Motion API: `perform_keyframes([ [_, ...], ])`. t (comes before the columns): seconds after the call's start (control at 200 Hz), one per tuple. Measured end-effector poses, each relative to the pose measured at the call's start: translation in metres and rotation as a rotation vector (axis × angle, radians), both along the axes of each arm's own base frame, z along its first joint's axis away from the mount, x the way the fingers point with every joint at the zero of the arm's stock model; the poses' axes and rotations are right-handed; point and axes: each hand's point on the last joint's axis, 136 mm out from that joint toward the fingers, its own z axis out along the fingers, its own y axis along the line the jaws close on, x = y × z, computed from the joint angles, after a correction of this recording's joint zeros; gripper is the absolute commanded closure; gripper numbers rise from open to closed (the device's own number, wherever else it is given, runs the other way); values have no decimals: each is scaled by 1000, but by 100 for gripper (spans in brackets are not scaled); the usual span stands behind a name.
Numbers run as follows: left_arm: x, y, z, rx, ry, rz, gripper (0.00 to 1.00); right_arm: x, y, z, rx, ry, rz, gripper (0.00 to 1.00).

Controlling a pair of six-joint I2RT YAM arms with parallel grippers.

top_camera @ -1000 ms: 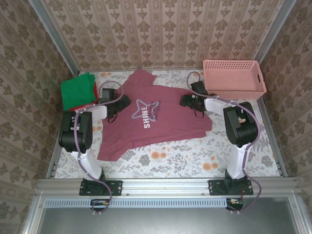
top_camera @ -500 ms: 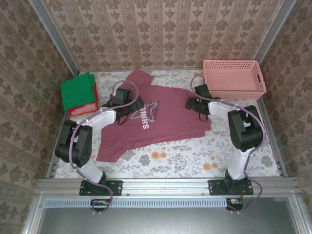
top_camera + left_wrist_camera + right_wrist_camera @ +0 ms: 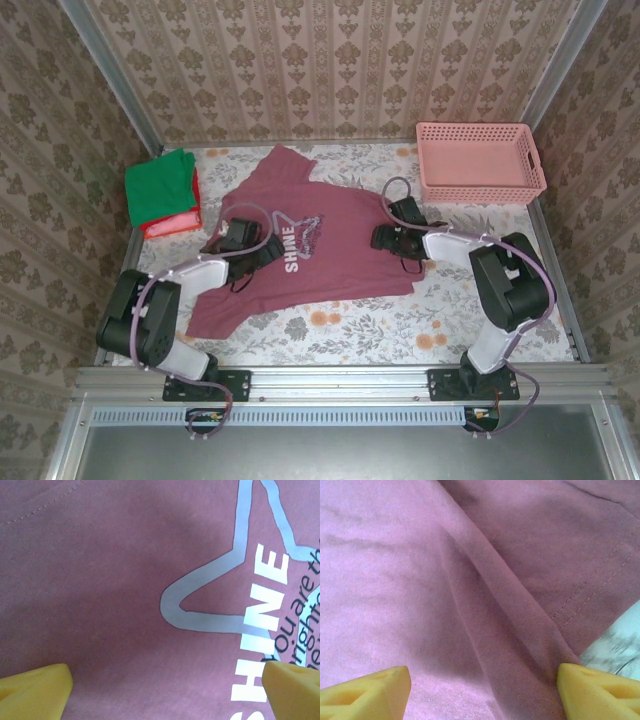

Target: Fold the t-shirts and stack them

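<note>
**Two grippers spread wide over the maroon t-shirt (image 3: 340,265)**

We see the maroon t-shirt lying open, print side up, across the middle of the table (image 3: 450,320). The left gripper (image 3: 268,247) sits low over the chest print. In its wrist view (image 3: 165,695) the yellow fingertips (image 3: 35,690) stand far apart, with the star outline (image 3: 200,610) and the word SHINE between them and nothing pinched. The right gripper (image 3: 380,237) is at the shirt's right edge. Its jaws (image 3: 482,695) are also parted, with a raised crease (image 3: 510,605) of cloth running between them unclamped. We cannot tell whether either gripper's tips touch the fabric. A folded green t-shirt (image 3: 160,183) rests on a red t-shirt (image 3: 175,222) at the far left, apart from the maroon one. A pink basket (image 3: 480,160) stands at the far right.
</note>
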Motion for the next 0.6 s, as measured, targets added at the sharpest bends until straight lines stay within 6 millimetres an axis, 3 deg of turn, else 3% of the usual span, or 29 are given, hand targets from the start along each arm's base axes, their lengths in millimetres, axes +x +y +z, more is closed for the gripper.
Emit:
perform_keyframes([
  [0.14,-20,27,-1,3,8,55,0,-18,15,14,15,-17,40,23],
  [0.25,-31,38,-2,14,24,78,0,-9,-2,44,-12,-108,-23,30],
  [0.335,-32,40,-2,17,30,81,0,5,-25,55,-28,-144,-98,37],
  [0.46,-32,41,-3,18,33,82,0,30,-51,47,-66,-129,-180,47],
  [0.6,-31,41,-4,19,35,83,0,46,-57,21,-91,-69,-201,54],
])
